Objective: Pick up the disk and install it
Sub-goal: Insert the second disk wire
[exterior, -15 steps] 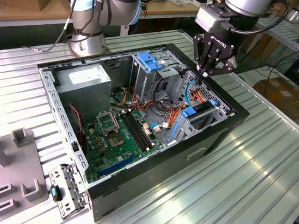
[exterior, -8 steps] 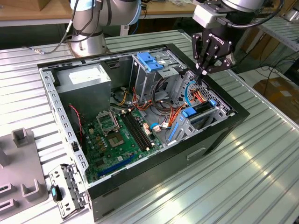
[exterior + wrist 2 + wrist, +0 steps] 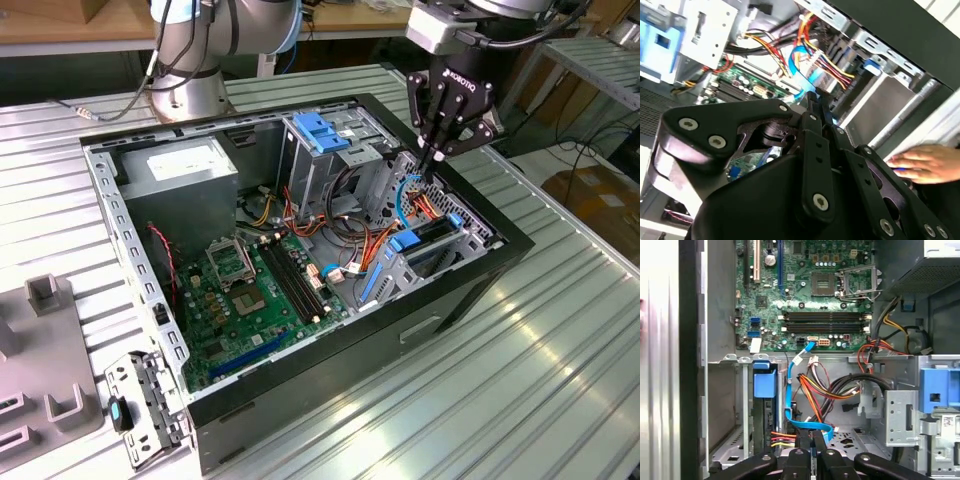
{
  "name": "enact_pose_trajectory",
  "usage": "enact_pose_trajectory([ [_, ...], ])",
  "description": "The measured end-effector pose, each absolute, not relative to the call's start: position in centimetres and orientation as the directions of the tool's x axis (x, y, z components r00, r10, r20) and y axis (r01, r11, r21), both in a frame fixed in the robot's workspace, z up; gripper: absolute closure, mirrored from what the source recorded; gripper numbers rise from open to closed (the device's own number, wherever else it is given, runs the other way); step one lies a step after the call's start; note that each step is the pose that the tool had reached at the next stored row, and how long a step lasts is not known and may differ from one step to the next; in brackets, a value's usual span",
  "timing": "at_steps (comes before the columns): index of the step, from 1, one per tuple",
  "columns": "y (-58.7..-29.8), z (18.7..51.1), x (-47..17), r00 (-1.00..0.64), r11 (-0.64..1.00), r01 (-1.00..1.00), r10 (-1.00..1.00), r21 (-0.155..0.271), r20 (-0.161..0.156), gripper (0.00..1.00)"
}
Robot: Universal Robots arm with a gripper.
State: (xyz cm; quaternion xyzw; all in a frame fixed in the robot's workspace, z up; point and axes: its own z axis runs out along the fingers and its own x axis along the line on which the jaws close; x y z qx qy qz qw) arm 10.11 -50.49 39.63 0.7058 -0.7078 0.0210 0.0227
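Observation:
The disk [image 3: 432, 240] stands on edge in the drive bay at the front corner of the open computer case [image 3: 470, 290], on the exterior view's right, with blue rails at its ends. In the first wrist view the disk [image 3: 765, 422] is a dark slab under a blue tab. My gripper [image 3: 434, 158] hangs just above and behind that bay, its fingers pressed together. A flat blue cable [image 3: 790, 390] runs from the motherboard to the fingertips [image 3: 805, 445]. In the second wrist view the gripper [image 3: 818, 100] pinches the end of that blue cable [image 3: 799, 65].
A grey power-supply box [image 3: 190, 170] fills the case's far corner and a metal cage with a blue top [image 3: 325, 135] stands beside the gripper. Bundled wires [image 3: 350, 240] cross above the motherboard [image 3: 260, 290]. A person's hand [image 3: 925, 165] shows at the right edge of the second wrist view. Grey fixtures [image 3: 50, 350] sit on the table.

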Motion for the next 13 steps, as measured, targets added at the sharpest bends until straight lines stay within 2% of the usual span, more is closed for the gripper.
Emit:
enact_pose_trajectory([
  [2, -50.48, 39.61, 10.11, -0.003, 0.003, -1.000, -0.996, 0.002, 0.091, 0.83],
  [3, -50.46, 39.58, 10.11, -0.003, 0.003, -1.000, -0.996, 0.002, 0.095, 0.82],
  [6, -50.40, 39.48, 10.12, -0.003, 0.003, -1.000, -0.995, 0.002, 0.099, 0.76],
  [7, -50.38, 39.45, 10.12, -0.003, 0.003, -1.000, -0.995, 0.002, 0.099, 0.69],
  [13, -50.28, 39.40, 10.17, -0.003, 0.003, -1.000, -0.995, 0.003, 0.101, 0.69],
])
